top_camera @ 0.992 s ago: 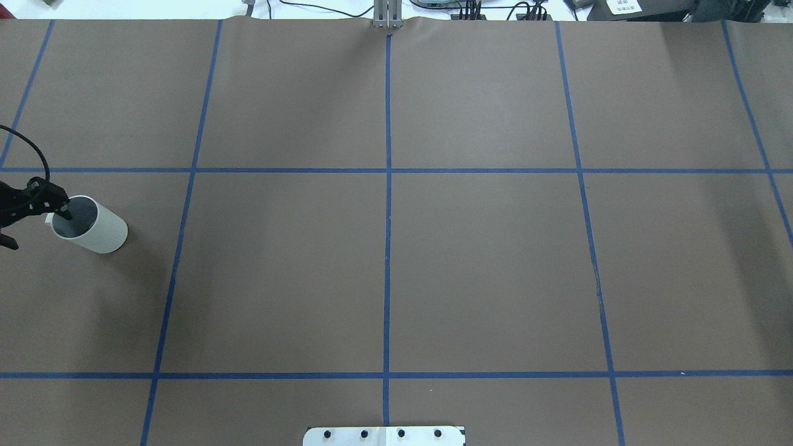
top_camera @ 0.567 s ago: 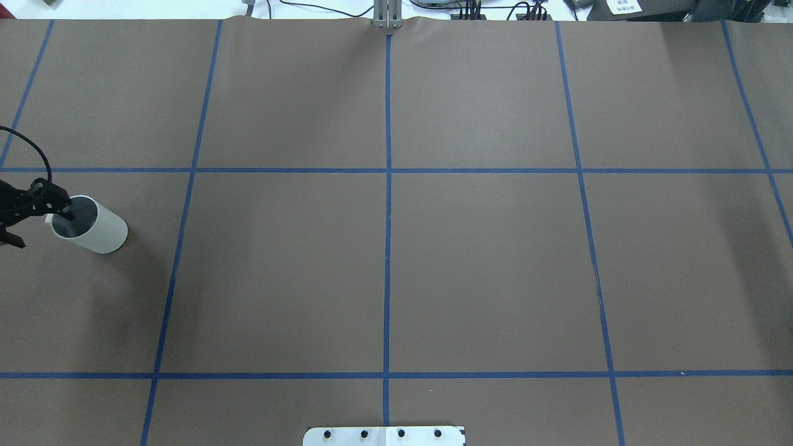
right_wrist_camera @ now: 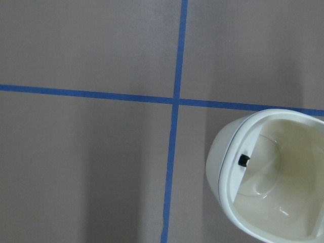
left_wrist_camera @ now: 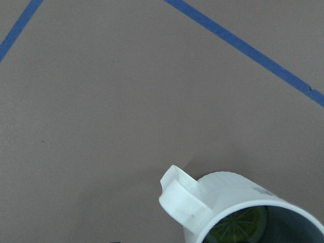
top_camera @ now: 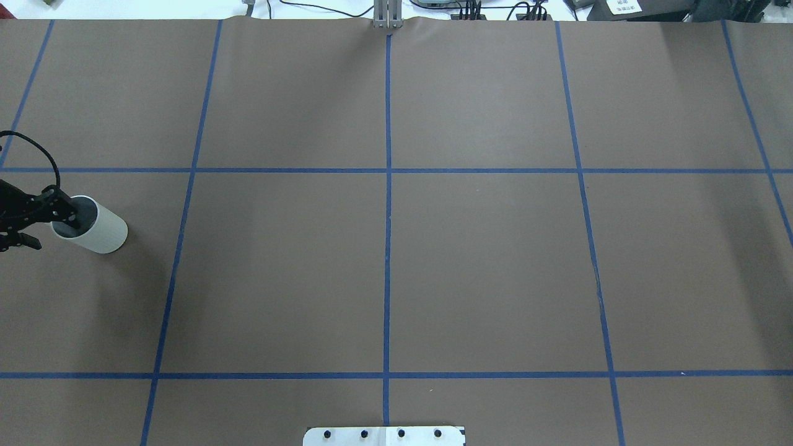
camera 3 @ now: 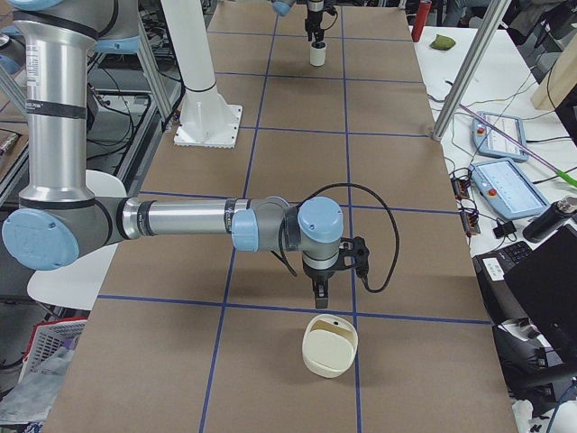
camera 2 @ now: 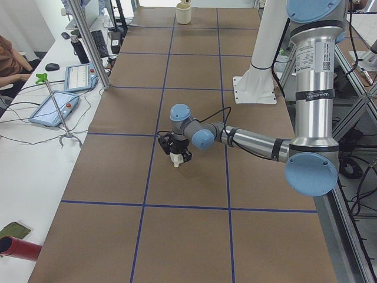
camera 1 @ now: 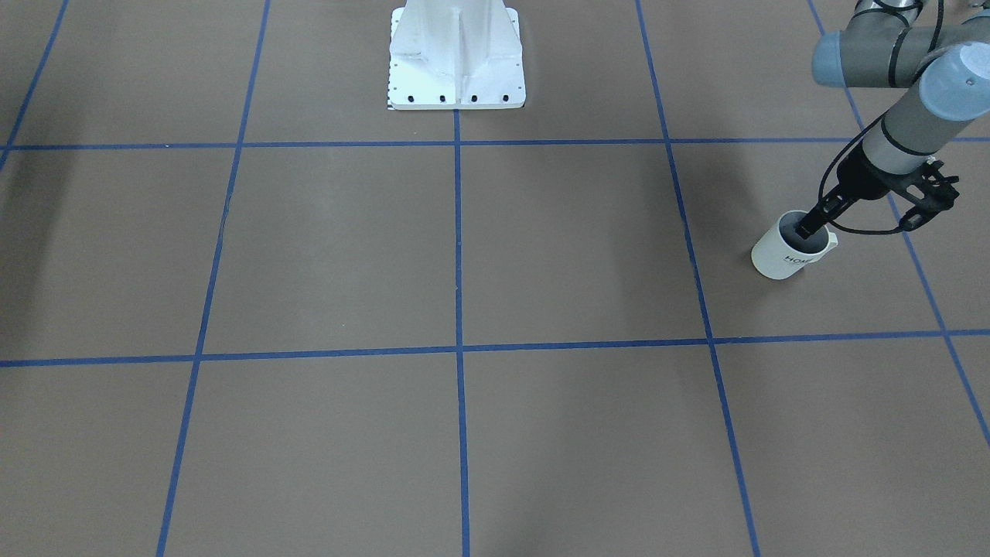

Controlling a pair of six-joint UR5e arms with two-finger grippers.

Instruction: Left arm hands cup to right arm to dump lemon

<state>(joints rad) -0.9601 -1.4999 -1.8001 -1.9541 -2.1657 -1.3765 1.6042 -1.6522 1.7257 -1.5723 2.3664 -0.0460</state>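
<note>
The off-white cup (top_camera: 102,233) with "HOME" lettering (camera 1: 783,259) stands upright at the table's far left. The left wrist view shows its handle (left_wrist_camera: 183,196) and the yellow-green lemon (left_wrist_camera: 239,225) lying inside it. My left gripper (top_camera: 62,214) reaches down at the handle side of the rim. One finger is inside the cup, and the jaws look open around the wall. My right gripper (camera 3: 322,294) shows only in the exterior right view, hovering well above the table. I cannot tell whether it is open or shut.
A cream bowl (camera 3: 331,345) sits on the table just in front of the right gripper and also shows in the right wrist view (right_wrist_camera: 271,177). The white robot base (camera 1: 456,58) stands at the table's middle edge. Blue tape lines grid the brown table.
The left gripper has sunk a little lower at the cup's rim and now hides the handle in the overhead view. The cup has not moved.
</note>
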